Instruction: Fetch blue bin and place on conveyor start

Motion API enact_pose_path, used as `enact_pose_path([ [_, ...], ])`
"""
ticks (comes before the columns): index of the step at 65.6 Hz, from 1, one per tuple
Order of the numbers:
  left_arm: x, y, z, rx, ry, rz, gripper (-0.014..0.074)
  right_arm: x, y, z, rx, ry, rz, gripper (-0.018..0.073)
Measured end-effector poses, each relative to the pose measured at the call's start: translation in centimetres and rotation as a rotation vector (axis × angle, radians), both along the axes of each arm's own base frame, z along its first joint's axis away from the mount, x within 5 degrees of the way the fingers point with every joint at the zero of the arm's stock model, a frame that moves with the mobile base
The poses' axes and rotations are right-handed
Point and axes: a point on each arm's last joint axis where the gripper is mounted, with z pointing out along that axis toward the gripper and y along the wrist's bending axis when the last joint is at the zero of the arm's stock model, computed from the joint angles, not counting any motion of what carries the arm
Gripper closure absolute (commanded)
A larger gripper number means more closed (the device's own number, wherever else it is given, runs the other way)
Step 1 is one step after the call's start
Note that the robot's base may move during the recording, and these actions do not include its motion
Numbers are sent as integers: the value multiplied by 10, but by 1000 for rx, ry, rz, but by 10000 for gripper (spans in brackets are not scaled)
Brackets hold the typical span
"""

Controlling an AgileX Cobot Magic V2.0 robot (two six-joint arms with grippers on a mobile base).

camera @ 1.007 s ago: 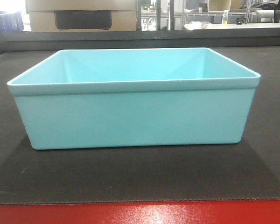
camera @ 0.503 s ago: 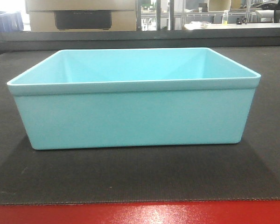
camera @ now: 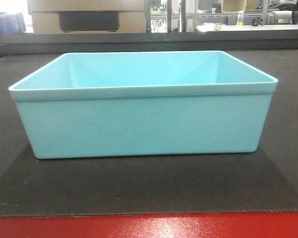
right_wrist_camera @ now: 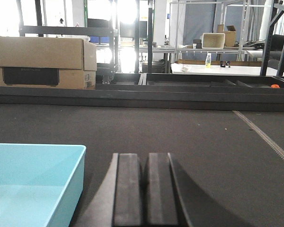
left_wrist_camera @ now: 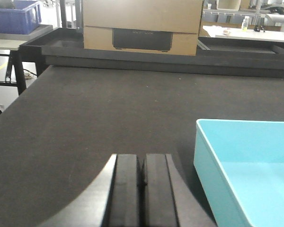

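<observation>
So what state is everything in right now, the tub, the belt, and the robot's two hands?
blue bin: upright, empty, resting flat on the belt, nothing gripping it.
conveyor start: dark belt carrying the bin, its red edge strip in front.
left hand: shut, holding nothing, beside the bin's left wall.
right hand: shut, holding nothing, beside the bin's right wall.
cardboard box: closed, sitting beyond the belt's far end.

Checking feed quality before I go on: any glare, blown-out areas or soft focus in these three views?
Front view: the blue bin is sharp and evenly lit, with faint sheen on the red strip. Left wrist view: the left gripper is soft up close. Right wrist view: the windows are blown out, and the right gripper is slightly blurred.
</observation>
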Motion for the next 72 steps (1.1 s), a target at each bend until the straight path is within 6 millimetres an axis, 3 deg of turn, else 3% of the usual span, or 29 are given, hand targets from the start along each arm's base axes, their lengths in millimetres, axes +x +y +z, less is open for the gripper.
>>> enact_pose_path([
  [10, -13, 0, -27, 5, -68, 14, 707, 0, 0, 0, 0, 0, 0, 720],
  [16, -18, 1, -53, 10, -98, 19, 707, 0, 0, 0, 0, 0, 0, 720],
  [29, -12, 1, -102, 8, -56, 23, 707, 0, 0, 0, 0, -2, 0, 720],
  [72, -12, 2, -99, 7, -125, 27, 707, 0, 0, 0, 0, -2, 0, 721],
])
